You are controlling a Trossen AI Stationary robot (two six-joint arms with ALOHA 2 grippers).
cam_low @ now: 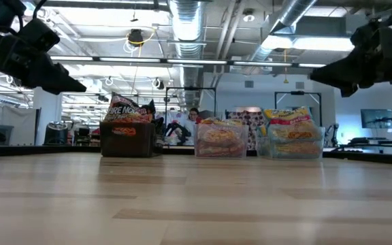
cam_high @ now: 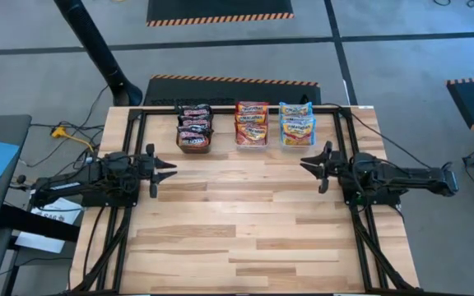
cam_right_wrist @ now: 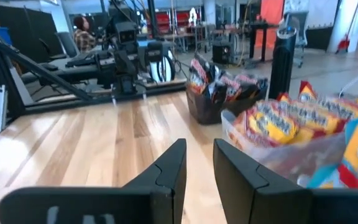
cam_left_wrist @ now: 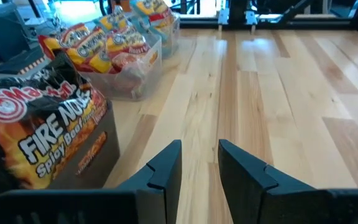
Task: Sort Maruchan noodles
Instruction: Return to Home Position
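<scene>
The Maruchan noodle packets stand in three bins in a row at the table's far edge. Dark packets (cam_high: 194, 123) fill a black bin (cam_low: 125, 139). Red-orange packets (cam_high: 252, 122) fill the middle clear bin (cam_low: 220, 144). Blue-yellow packets (cam_high: 296, 122) fill the right clear bin (cam_low: 292, 144). My left gripper (cam_high: 169, 170) hovers over the table's left side, near the black bin (cam_left_wrist: 86, 155), open and empty, as its wrist view (cam_left_wrist: 200, 144) shows. My right gripper (cam_high: 307, 164) hovers on the right side, near the blue-yellow bin, open and empty (cam_right_wrist: 199, 143).
A black frame (cam_high: 245, 107) runs along the table's far edge and down both sides under the arms. The wooden tabletop (cam_high: 245, 222) stretches bare between the grippers and toward the near edge. A person (cam_low: 193, 116) sits in the room beyond the table.
</scene>
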